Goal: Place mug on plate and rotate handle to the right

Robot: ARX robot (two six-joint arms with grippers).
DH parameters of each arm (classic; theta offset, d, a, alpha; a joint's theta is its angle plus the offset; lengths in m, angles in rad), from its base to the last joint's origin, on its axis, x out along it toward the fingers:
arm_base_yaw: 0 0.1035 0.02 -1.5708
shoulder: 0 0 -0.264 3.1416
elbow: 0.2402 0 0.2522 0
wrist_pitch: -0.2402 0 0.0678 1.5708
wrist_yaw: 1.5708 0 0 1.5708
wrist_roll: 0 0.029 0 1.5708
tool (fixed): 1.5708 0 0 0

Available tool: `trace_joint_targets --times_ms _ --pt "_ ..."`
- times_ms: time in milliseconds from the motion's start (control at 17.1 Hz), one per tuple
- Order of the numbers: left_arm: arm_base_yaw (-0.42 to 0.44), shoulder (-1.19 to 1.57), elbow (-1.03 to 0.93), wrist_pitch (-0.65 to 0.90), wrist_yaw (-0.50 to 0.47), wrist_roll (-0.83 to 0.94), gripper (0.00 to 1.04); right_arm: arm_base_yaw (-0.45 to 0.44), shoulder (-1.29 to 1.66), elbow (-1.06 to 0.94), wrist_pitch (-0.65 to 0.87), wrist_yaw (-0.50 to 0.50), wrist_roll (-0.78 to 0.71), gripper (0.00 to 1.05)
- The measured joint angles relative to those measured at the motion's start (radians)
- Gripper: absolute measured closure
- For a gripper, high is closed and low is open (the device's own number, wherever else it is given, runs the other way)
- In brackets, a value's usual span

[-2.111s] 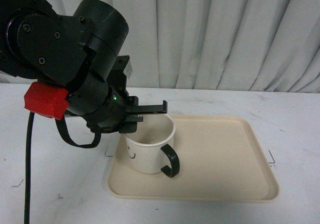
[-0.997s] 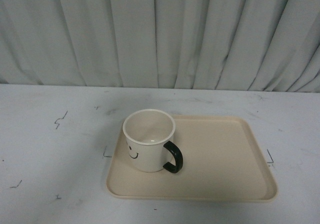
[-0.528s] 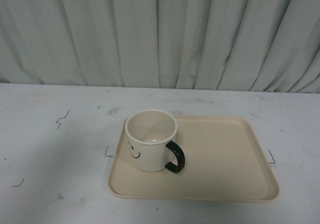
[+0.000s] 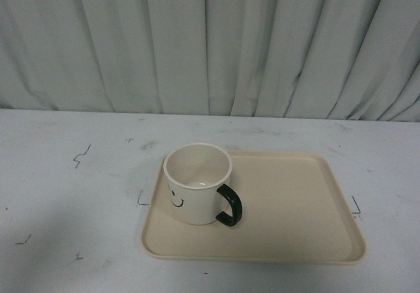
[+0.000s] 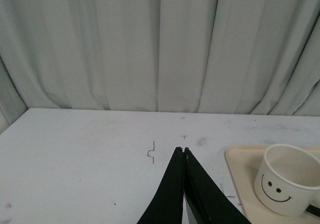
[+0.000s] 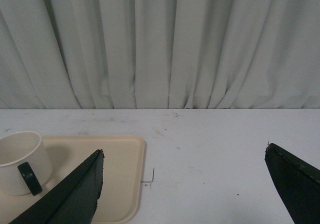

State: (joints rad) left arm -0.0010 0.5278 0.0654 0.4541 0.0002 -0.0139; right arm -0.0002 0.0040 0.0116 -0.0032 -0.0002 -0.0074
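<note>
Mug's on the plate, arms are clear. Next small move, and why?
Probably a small corrective twist. The mug stands upright on the left part of the plate, but its handle points right and partly toward the robot, not squarely right. The right end effector is open, the left end effector shut, so I'd bring the right one in to nudge the handle slightly away.

Soft, even, rather dim light, washed-out low contrast, slight blur, faint shadow under the mug (image 4: pixel 195 198)
</note>
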Motion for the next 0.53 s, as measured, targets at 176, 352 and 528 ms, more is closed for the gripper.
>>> trace_joint_targets --times_ms 176,352,528 --pt "0.0 -0.096 -0.023 -0.067 0.0 0.0 1.03 0.0 0.0 0.0 0.0 0.0 0.0 0.06" --pt "0.0 -0.16 -0.058 -0.095 0.0 0.0 1.03 0.0 0.0 0.0 0.0 0.0 0.0 0.06" --pt "0.0 -0.272 -0.058 -0.2 0.0 0.0 1.03 0.0 0.0 0.0 0.0 0.0 0.0 0.06"
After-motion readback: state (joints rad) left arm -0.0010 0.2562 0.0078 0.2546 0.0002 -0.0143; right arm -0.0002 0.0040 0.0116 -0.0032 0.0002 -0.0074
